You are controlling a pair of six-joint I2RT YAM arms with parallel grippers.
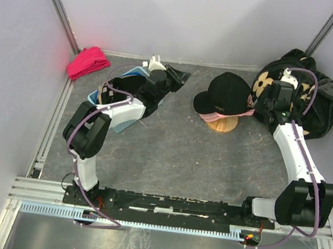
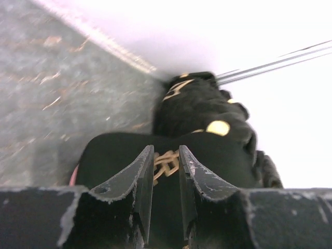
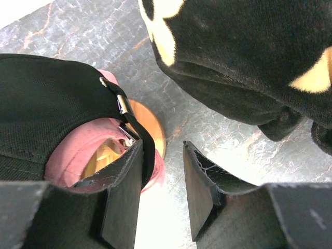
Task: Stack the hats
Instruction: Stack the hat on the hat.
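Note:
At mid-table a black cap (image 1: 226, 92) sits on a pink cap (image 1: 213, 113), on a round wooden stand (image 1: 222, 126). My right gripper (image 1: 259, 108) is at the right side of this stack. Its jaws (image 3: 162, 144) are open over bare table. The black cap's (image 3: 46, 98) strap (image 3: 141, 140) and the pink cap's (image 3: 83, 150) edge run past its left finger. My left gripper (image 1: 167, 81) reaches right, toward the stack, its jaws (image 2: 166, 149) slightly apart. Right in front of them is the same black cap (image 2: 119, 155) with gold stitching. A blue basket (image 1: 129, 119) lies under that arm.
A big black plush fabric with beige flowers (image 1: 314, 106) is heaped in the back right corner, close behind the right wrist (image 3: 244, 52). A small red cloth bundle (image 1: 88, 62) lies at the back left by the wall. White walls close in the table on three sides.

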